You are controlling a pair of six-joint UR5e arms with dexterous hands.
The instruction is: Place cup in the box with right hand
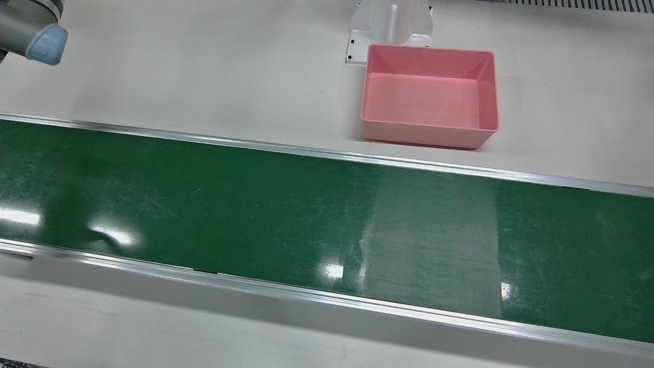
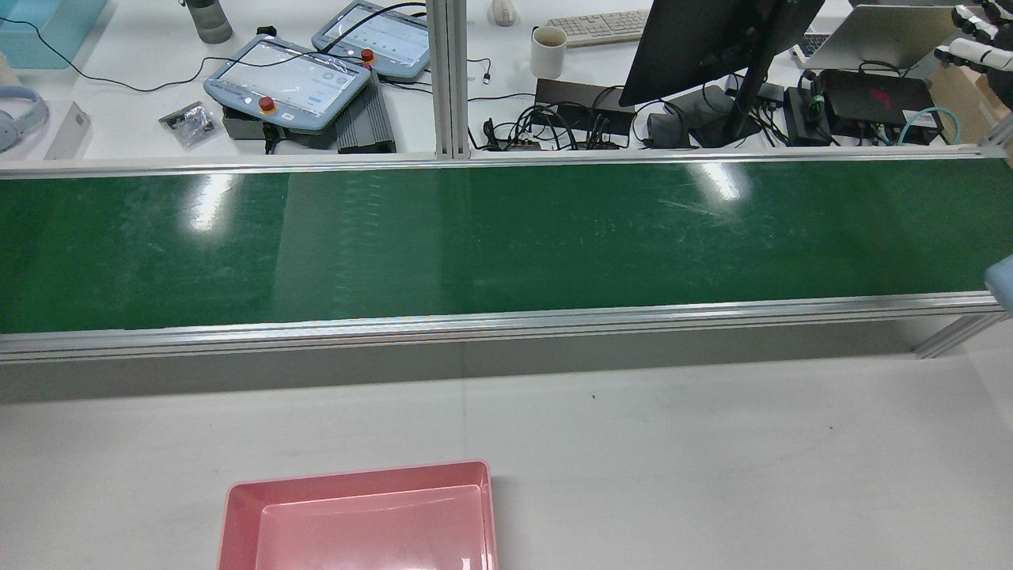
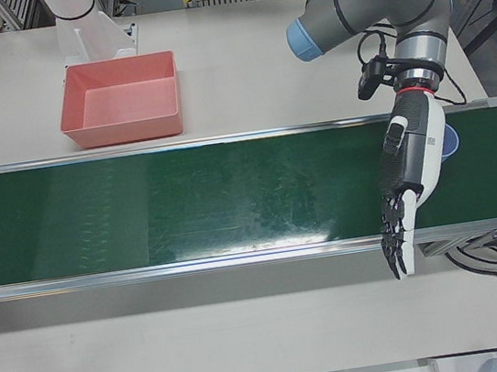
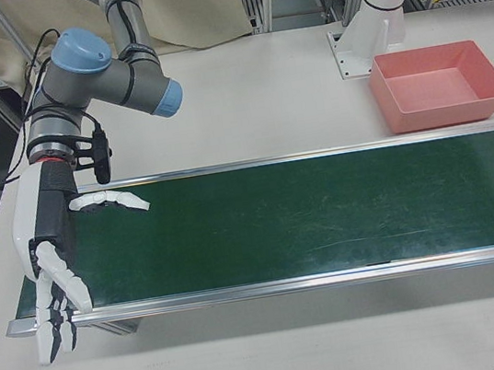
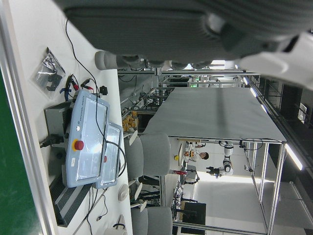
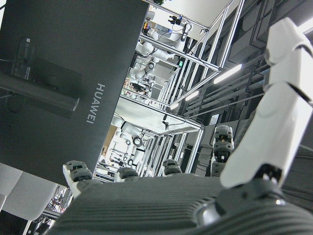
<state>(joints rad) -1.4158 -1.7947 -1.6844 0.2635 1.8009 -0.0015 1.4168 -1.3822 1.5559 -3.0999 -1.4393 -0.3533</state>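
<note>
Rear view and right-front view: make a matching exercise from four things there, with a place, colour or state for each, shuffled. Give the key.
Things:
1. pink box
2. conveyor belt
3. right robot hand
4. white mug

Descriptions:
A. green
B. open, holding nothing
C. empty, on the white table
D. on the desk beyond the belt

Pairs: 1-C, 2-A, 3-B, 4-D
</note>
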